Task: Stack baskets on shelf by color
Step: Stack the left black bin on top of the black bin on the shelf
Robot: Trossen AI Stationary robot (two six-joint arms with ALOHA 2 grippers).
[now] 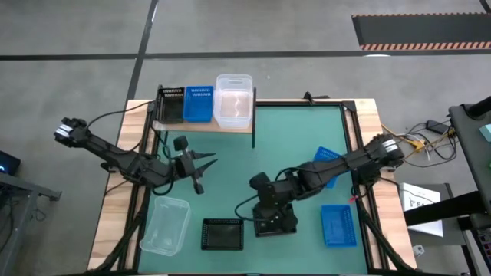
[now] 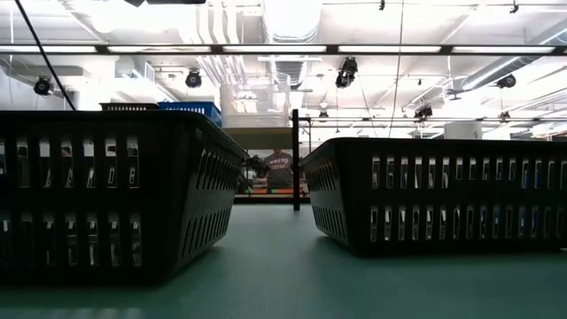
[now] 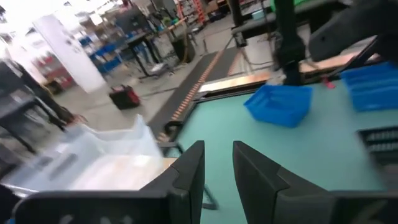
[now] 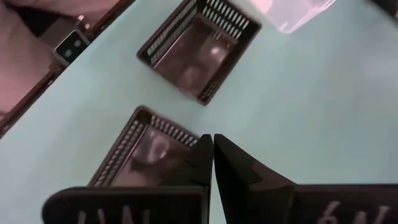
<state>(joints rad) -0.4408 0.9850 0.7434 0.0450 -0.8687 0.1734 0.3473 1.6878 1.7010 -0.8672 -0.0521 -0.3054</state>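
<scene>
A green-topped table (image 1: pixel 307 138) seen from above, with two dark robot arms reaching in from either side.

At the far left corner stands the wooden shelf (image 1: pixel 203 126). On it sit three baskets in a row: a black one (image 1: pixel 170 105) at the left, a blue one (image 1: pixel 199 103) in the middle and a clear one (image 1: pixel 234 100) at the right, each touching its neighbour.

The left tool (image 1: pixel 205 175) hangs over the mat in front of the shelf, its two fingers slightly apart and holding nothing. In the left wrist view the clear shelf basket (image 3: pixel 93 155) shows beyond the fingers (image 3: pixel 189 168).

The right tool (image 1: pixel 274 218) is near the table's front middle, directly above a black basket (image 1: pixel 276 221) that it mostly hides. In the right wrist view its two fingers (image 4: pixel 231 162) are pressed together at the tips, over that basket's (image 4: pixel 146 155) rim; they do not pinch the rim.

Just left of it lies another black basket (image 1: pixel 222 234), apart from the first. Further left, at the front left, lies a clear basket (image 1: pixel 166 225). On the right side are two blue baskets: one (image 1: pixel 337 226) flat near the front, another (image 1: pixel 328 162) tilted, partly under the right arm.
</scene>
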